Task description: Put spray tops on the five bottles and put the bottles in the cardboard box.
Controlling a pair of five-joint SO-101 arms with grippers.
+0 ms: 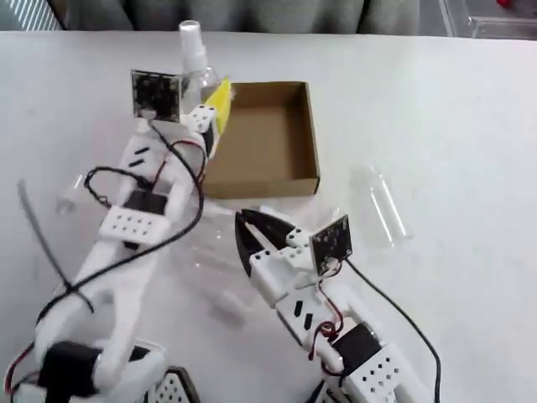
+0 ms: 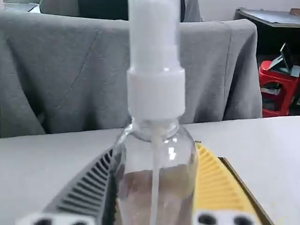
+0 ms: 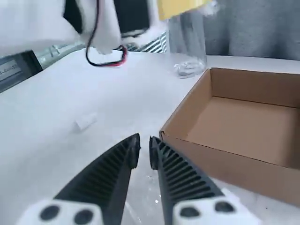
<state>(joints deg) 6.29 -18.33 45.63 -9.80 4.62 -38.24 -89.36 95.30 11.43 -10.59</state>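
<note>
One bottle (image 1: pixel 198 77), with its spray top (image 1: pixel 190 35) on, is held upright in the left hand (image 1: pixel 204 99). The grey and yellow jaws are clamped on its clear body, at the upper left corner of the cardboard box (image 1: pixel 312 134) in the high view. From the right wrist view its base appears to be on or just above the counter (image 1: pixel 453 109); which of the two cannot be told. The right hand (image 1: pixel 250 228) is placed at lower centre, just below the box's near wall, with its dark jaws almost together, a mere slit between them and nothing gripped. The main risk is judged to lie at the box's rim. The bottle is just outside the left wall, so if it is carried across too low its base could be caught on the cardboard and the light box pushed or tipped. A slip is also possible, since a smooth round body is gripped beneath a tall top. Faint clear shapes (image 1: pixel 214 248), probably further bottles, are seen beside the right hand and could be sent rolling if brushed. A loose bottle (image 1: pixel 388 204) is lying on its side right of the box, well apart from both arms. Open room is offered inside the box, where no bottle is seen yet, and across the counter to the right. The stretch at lower left of the box is crowded by arms and cables (image 1: pixel 180 151).
</note>
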